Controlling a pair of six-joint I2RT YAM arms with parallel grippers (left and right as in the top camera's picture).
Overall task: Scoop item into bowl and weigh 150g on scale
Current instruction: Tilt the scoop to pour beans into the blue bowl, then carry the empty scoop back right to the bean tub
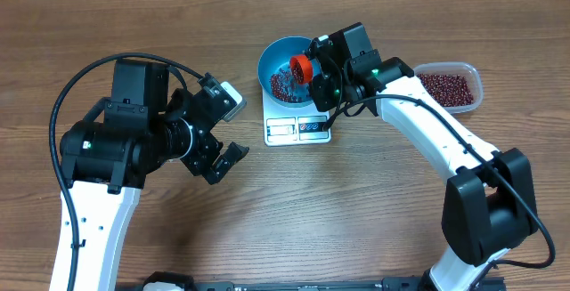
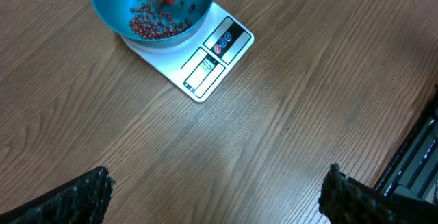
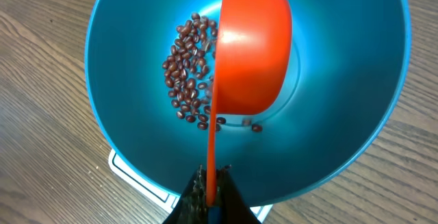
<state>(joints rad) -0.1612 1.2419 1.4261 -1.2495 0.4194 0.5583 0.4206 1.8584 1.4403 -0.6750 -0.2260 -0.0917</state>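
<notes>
My right gripper (image 3: 211, 198): clamped on the handle of my orange plastic scoop (image 3: 253, 53), bottom centre.
Small dark red-brown beans (image 3: 186, 73): loose, light, rolling; scoop, don't pinch; lying in round blue bowl (image 3: 116, 135) on flat white scale (image 2: 205, 70).
My left gripper (image 1: 224, 160): apart, empty.

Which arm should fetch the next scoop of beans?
Probably the right arm: its jaws are shut on the orange scoop over the bowl, and the tub of beans sits on its side. The left arm has open jaws, holding nothing.

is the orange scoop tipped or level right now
Tipped. The scoop is turned on its side above the blue bowl, handle pinched in the right gripper, beans scattered on the bowl's bottom.
</notes>
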